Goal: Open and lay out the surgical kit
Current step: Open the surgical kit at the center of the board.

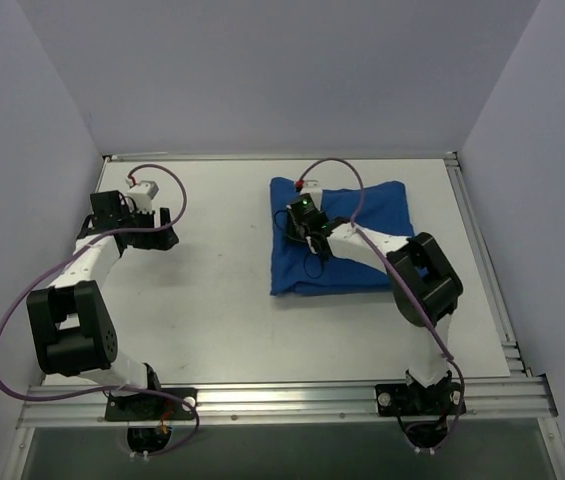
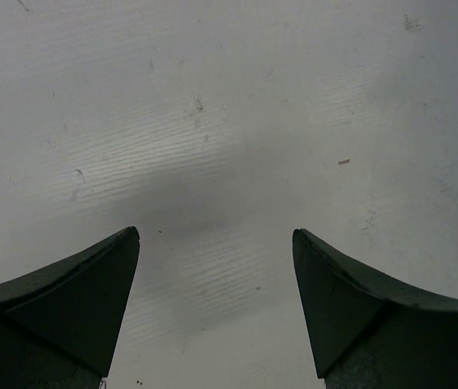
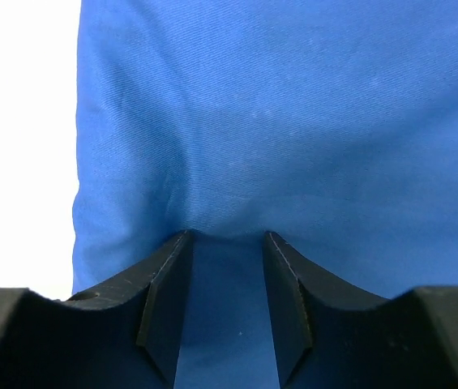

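The blue cloth wrap [image 1: 377, 215] lies folded toward the bench's [image 1: 222, 270] far right corner. The right gripper [image 3: 227, 237] pinches a pucker near its left edge. The left gripper [image 2: 216, 233] hangs wide open near the far left corner.

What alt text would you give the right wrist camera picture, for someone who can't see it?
Two dark fingers press into a blue cloth wrap, a narrow gap between them, with the fabric puckering toward their tips. A strip of white table shows along the left edge.
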